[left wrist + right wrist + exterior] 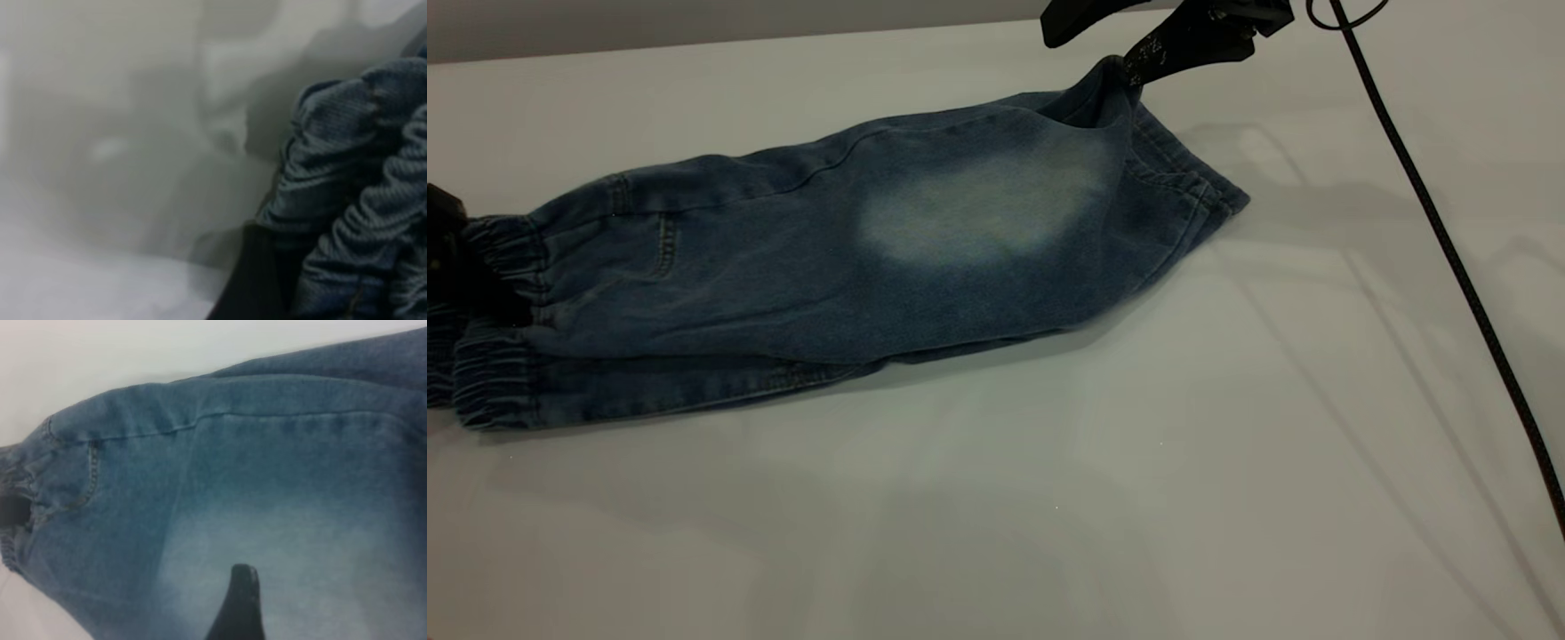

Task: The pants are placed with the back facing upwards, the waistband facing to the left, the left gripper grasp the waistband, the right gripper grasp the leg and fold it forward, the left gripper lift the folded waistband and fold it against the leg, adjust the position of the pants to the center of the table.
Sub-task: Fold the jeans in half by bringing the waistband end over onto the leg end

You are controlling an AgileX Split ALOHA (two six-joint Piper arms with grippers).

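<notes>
The pants (783, 267) lie folded lengthwise on the white table (1138, 462), with the waistband (498, 373) at the left. The leg (978, 213) with the pale patch lies on top. My left gripper (452, 262) is at the left edge, shut on the gathered waistband (353, 200), which fills its jaws. My right gripper (1092, 55) hovers at the far hem, its two fingers apart. One fingertip (1138, 71) touches the raised hem corner. In the right wrist view one finger (239, 603) rests on the denim (267, 487) and the other is hidden.
A black cable (1449, 249) runs down the right side of the table. Bare white tabletop stretches in front of and to the right of the pants.
</notes>
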